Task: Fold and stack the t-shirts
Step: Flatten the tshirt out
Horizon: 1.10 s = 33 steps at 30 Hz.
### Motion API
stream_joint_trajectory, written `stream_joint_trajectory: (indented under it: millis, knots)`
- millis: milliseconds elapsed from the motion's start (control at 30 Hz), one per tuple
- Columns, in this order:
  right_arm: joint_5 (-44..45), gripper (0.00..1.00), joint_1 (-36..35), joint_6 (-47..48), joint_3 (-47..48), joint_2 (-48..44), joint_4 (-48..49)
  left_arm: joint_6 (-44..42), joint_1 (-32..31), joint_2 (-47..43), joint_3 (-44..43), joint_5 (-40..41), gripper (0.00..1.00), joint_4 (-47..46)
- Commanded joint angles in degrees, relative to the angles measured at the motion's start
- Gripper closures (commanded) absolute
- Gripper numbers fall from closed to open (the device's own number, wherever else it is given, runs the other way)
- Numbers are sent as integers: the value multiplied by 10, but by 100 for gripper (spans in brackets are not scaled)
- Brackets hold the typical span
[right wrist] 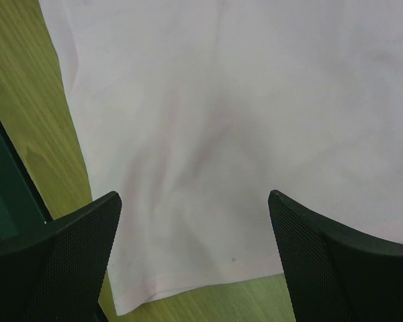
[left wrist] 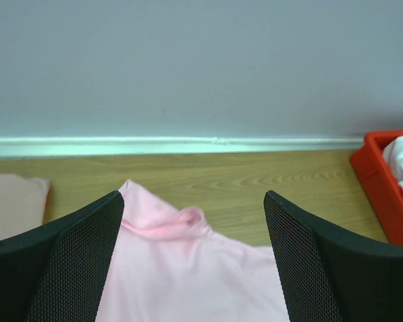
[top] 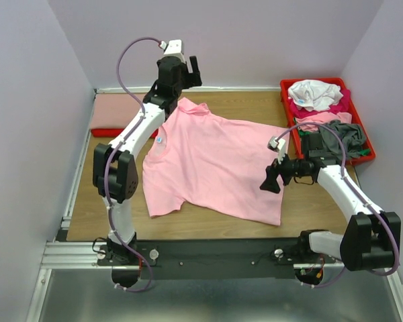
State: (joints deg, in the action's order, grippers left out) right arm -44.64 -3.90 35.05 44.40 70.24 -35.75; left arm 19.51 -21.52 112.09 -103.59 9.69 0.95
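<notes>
A light pink t-shirt (top: 215, 161) lies spread across the wooden table, its small blue neck label (top: 160, 140) on the left side. My left gripper (top: 192, 70) hovers open at the shirt's far corner. In the left wrist view that gripper (left wrist: 195, 201) has its fingers wide apart over a bunched pink fold (left wrist: 168, 218), holding nothing. My right gripper (top: 270, 180) hangs open over the shirt's right part. In the right wrist view the right gripper (right wrist: 195, 201) brackets flat pink cloth (right wrist: 221, 100) just above the hem's corner (right wrist: 121, 305).
A red tray (top: 287, 87) at the back right holds several crumpled shirts: white (top: 314, 92), magenta, pink and grey (top: 346, 137). A folded salmon shirt (top: 117, 111) rests at the back left. Walls close in on three sides.
</notes>
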Motion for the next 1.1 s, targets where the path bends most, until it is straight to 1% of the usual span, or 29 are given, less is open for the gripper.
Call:
stream_joint_trajectory:
  millis: [0,33,67,100,133,167,200,233,267,300,333,367,400,433,467,600,633,667,700,800,900,1000,1067]
  knots:
    - [-37,3,1,80,1,-9,-42,-32,9,-71,44,18,7,101]
    - [-36,2,-1,105,2,-23,-75,-28,9,-128,118,0,10,101]
    - [-32,2,-2,153,3,-31,-94,-22,9,-161,164,-10,11,99]
    - [-12,1,-4,180,6,-39,-114,-15,10,-198,214,-19,11,94]
    - [1,1,-9,207,9,-43,-160,11,9,-270,306,-26,12,92]
    - [11,1,-12,259,11,-48,-183,30,9,-307,351,-41,15,92]
    - [31,1,-15,280,15,-50,-205,49,9,-342,395,-47,16,94]
    - [36,3,-25,297,16,-50,-241,103,10,-413,435,-55,17,108]
    - [42,4,-32,312,16,-49,-252,128,10,-447,509,-62,19,116]
    - [53,7,-57,311,13,-56,-259,161,10,-482,544,-69,21,134]
    - [60,9,-74,305,3,-60,-253,207,10,-546,603,-76,21,142]
    - [69,12,-94,276,-4,-65,-244,232,10,-576,626,-76,21,154]
    - [89,14,-132,258,-11,-74,-232,250,10,-600,645,-71,21,187]
    - [98,15,-152,243,-23,-77,-206,264,10,-642,659,-69,21,203]
    - [120,16,-191,210,-28,-76,-193,286,10,-666,676,-63,20,230]
    - [168,18,-265,136,-49,-57,-136,323,10,-658,697,-80,20,269]
    - [197,19,-299,122,-54,-45,-114,325,10,-636,701,-92,20,273]
    - [230,19,-329,99,-62,-41,-104,333,10,-624,708,-120,20,274]
    - [248,19,-341,88,-67,-36,-92,331,9,-614,711,-130,20,273]
    - [287,19,-363,71,-76,-24,-68,330,-3,-590,715,-139,21,271]
    - [301,19,-371,68,-81,-25,-63,333,-19,-581,715,-131,22,274]
    - [306,19,-375,70,-85,-24,-59,337,-30,-549,719,-128,22,270]
    - [312,21,-384,67,-92,-20,-57,340,-45,-512,723,-130,23,255]
